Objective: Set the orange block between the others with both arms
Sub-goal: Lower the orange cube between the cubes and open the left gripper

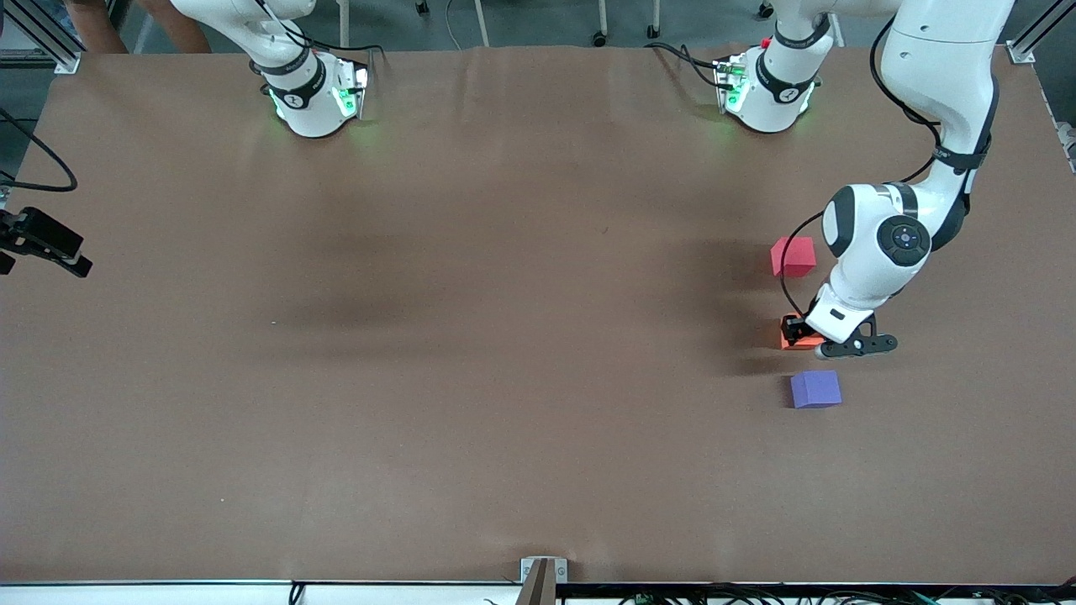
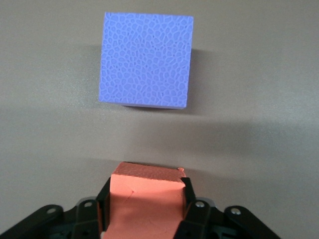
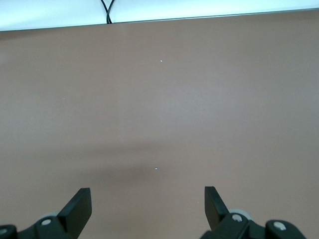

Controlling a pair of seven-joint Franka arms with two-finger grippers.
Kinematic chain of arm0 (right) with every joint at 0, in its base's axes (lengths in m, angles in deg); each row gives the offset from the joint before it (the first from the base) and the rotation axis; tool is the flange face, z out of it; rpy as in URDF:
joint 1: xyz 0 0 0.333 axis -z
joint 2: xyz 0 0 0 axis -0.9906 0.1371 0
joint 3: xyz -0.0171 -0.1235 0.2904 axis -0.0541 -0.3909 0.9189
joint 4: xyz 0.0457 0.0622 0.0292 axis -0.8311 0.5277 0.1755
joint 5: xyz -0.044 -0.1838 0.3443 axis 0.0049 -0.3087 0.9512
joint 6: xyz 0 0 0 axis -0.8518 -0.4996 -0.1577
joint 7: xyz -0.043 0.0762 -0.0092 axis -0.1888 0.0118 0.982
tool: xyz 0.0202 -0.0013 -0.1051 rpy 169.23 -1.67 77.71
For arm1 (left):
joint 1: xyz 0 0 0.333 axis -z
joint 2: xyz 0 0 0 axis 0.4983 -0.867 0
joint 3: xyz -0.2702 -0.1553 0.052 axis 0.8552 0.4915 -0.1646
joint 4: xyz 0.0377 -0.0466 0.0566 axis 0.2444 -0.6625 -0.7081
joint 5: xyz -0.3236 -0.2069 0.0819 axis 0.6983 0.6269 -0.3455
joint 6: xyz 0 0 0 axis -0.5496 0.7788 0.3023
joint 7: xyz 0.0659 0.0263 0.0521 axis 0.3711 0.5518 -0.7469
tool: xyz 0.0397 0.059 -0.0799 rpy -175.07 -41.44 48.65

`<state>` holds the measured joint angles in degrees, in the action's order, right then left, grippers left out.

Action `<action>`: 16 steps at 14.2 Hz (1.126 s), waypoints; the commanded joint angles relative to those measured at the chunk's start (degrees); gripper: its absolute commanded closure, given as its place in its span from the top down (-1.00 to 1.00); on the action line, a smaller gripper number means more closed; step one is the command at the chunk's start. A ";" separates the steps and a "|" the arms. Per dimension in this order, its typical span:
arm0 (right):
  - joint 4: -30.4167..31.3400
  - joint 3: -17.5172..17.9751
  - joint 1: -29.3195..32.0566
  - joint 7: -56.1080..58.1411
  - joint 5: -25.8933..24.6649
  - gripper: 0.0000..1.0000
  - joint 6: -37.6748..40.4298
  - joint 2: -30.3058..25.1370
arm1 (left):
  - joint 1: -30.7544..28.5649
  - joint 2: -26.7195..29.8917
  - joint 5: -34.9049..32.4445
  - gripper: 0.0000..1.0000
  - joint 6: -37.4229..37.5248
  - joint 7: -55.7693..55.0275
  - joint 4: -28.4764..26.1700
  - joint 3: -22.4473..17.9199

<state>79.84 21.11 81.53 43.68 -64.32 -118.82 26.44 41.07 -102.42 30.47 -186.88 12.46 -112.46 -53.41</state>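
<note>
The orange block (image 1: 795, 341) rests on the brown table (image 1: 471, 294), between the pinkish-red cube (image 1: 793, 256) and the purple-blue cube (image 1: 815, 389). It is nearer to the front camera than the red one and farther than the purple one. My left gripper (image 1: 798, 330) is down on it, with a black finger at each side. In the left wrist view the orange block (image 2: 144, 199) fills the left gripper (image 2: 144, 186), and the purple-blue cube (image 2: 146, 59) lies just ahead. My right gripper (image 3: 148, 199) hangs open over bare table, holding nothing.
Both arm bases (image 1: 315, 92) (image 1: 769, 88) stand along the table's robot edge. My black right gripper (image 1: 42, 239) with a cable juts in at the right arm's end. The right wrist view shows the table's white edge strip (image 3: 159, 12).
</note>
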 commanded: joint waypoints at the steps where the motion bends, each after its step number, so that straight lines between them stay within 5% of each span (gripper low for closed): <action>1: 0.38 0.21 0.16 -0.09 -0.01 1.00 0.13 -0.39 | -0.46 0.28 1.13 0.94 -0.69 1.72 -1.36 0.41; 5: 0.46 0.21 0.16 -0.09 -0.01 1.00 0.05 -0.30 | -0.37 3.78 1.22 1.00 3.07 0.75 -0.84 0.41; 8: 0.38 0.21 0.07 0.09 -0.01 1.00 0.22 -0.39 | -0.37 9.05 1.22 1.00 14.30 0.75 3.36 0.33; 16: 0.38 0.21 -0.11 0.70 -0.19 1.00 0.57 -0.48 | -0.11 11.79 1.22 1.00 52.18 1.72 32.70 0.41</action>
<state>79.97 21.18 81.50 43.88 -64.32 -118.66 26.47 41.16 -89.24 30.51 -142.83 12.64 -88.18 -53.10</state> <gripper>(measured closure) 0.000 0.000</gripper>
